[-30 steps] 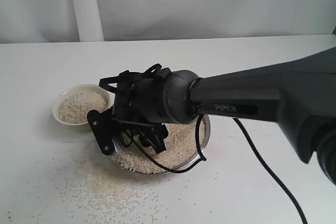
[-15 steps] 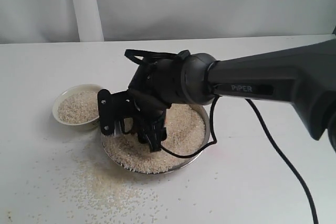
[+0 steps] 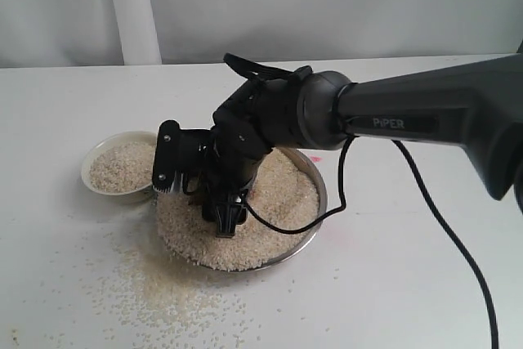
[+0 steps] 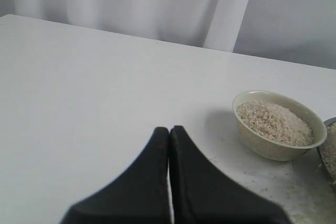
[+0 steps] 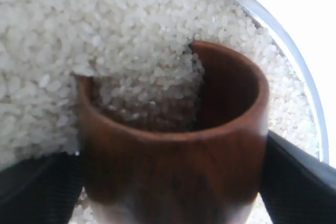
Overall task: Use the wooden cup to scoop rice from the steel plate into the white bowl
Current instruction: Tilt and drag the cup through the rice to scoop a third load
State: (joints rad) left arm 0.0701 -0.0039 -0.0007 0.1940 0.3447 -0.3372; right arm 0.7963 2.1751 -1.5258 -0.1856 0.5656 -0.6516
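you are mid-scoop. the right end effector (image 3: 200,195) is clamped around the wooden cup (image 5: 173,150). the cup is held at a slant, mouth up, in the rice (image 3: 278,202) on the steel plate (image 3: 321,195), at the centre of the exterior view, and grains have slid part way into its mouth.

the white bowl (image 3: 105,189), just left of the plate, already holds a mound of rice near its rim, so some transfer looks done. plenty of rice is left on the plate. loose grains (image 3: 155,292) are scattered on the bench (image 3: 409,300) at lower left.

by my reading, you have yet to lift the cup, carry it over and tip it out.

the left end effector (image 4: 169,132) is pressed closed on nothing, above bare bench.

the only readable writing is "piper", in pale letters on the right arm (image 3: 392,123).
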